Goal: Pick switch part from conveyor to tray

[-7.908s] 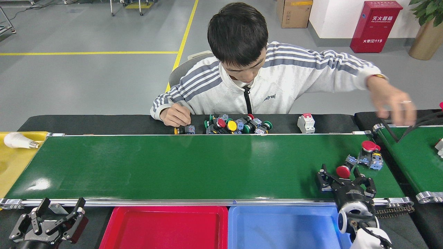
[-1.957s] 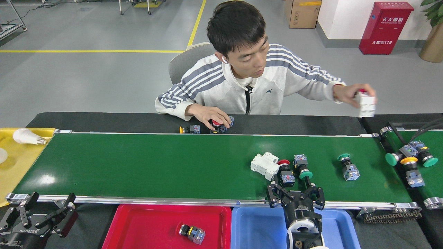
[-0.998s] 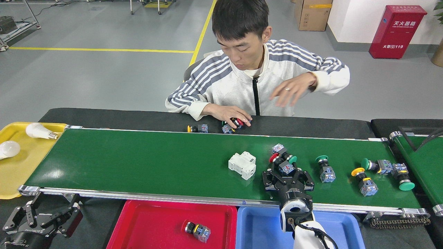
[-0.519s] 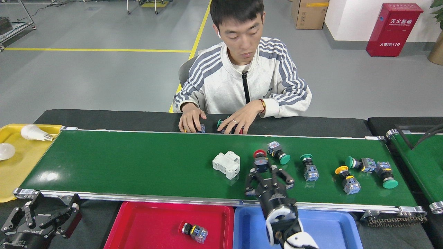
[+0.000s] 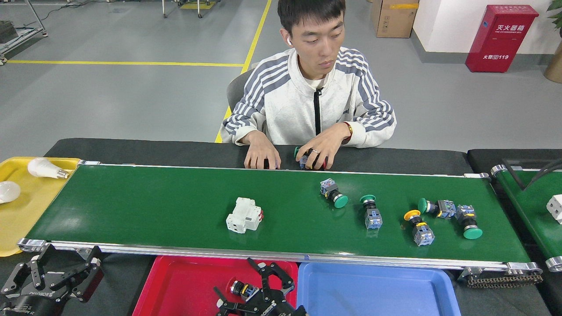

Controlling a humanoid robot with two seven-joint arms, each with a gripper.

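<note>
Several push-button switch parts lie on the right half of the conveyor [image 5: 153,206]: a green-capped one [image 5: 333,195], a second green one [image 5: 371,213], a yellow-capped one [image 5: 419,228] and a pair with green caps [image 5: 452,213]. One more switch part [image 5: 240,289] lies in the red tray [image 5: 175,285]. My right gripper [image 5: 235,283] hangs low over that tray, its fingertips wide apart on either side of this part; I see nothing gripped. My left gripper [image 5: 55,274] rests open at the bottom left, off the belt.
A white circuit breaker [image 5: 243,216] lies mid-belt. A blue tray [image 5: 373,294] adjoins the red one. A yellow tray [image 5: 17,219] with light bulbs sits at the left end. A person's hands [image 5: 316,153] handle parts at the far edge. A second belt [image 5: 531,206] stands at right.
My right gripper has left the belt and dropped back over the red tray; the red-capped switch it was around is gone from the belt. The other parts and the breaker have travelled left.
</note>
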